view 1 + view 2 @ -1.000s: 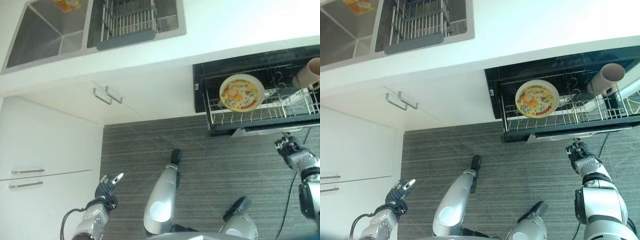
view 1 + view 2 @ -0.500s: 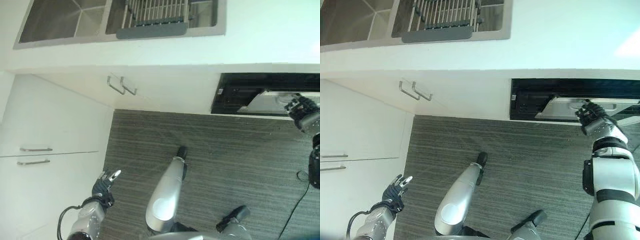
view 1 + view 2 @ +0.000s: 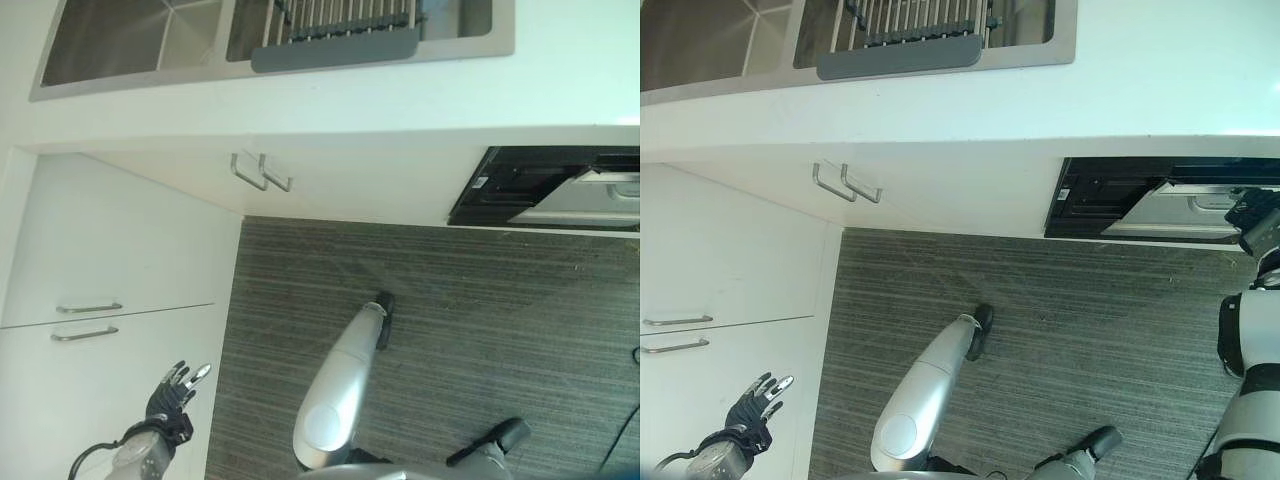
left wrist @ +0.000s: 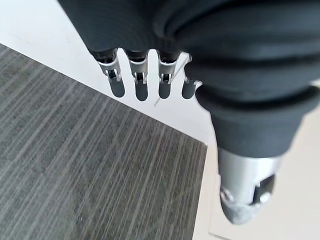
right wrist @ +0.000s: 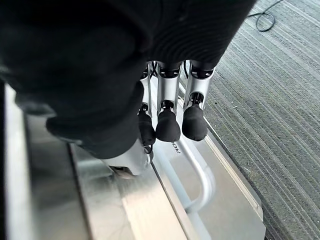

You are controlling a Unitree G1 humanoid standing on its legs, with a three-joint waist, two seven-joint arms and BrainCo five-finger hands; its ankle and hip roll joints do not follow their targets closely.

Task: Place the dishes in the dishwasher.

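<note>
The dishwasher [image 3: 1110, 190] is a dark opening under the white counter. Its silver front panel [image 3: 590, 203] stands almost closed, tilted slightly out. My right hand [image 3: 1255, 213] is at that panel. In the right wrist view its fingers [image 5: 167, 125] are curled nearly shut, with their dark tips resting on the panel's silver bar handle [image 5: 199, 176]. The rack and dishes are hidden behind the panel. My left hand [image 3: 172, 392] hangs low beside the white cabinet, with its fingers [image 4: 141, 82] spread and nothing in it.
A steel sink [image 3: 120, 40] with a wire dish rack [image 3: 335, 25] is set in the white counter [image 3: 1160, 90]. White cabinet doors with bar handles [image 3: 260, 172] and drawers [image 3: 85, 320] stand to the left. Grey striped floor [image 3: 480, 300] lies below.
The pulled-out rack with the plate and mug has slid into the dishwasher, and my right hand followed the front panel in. The camera shifted. The left hand dropped a little lower.
</note>
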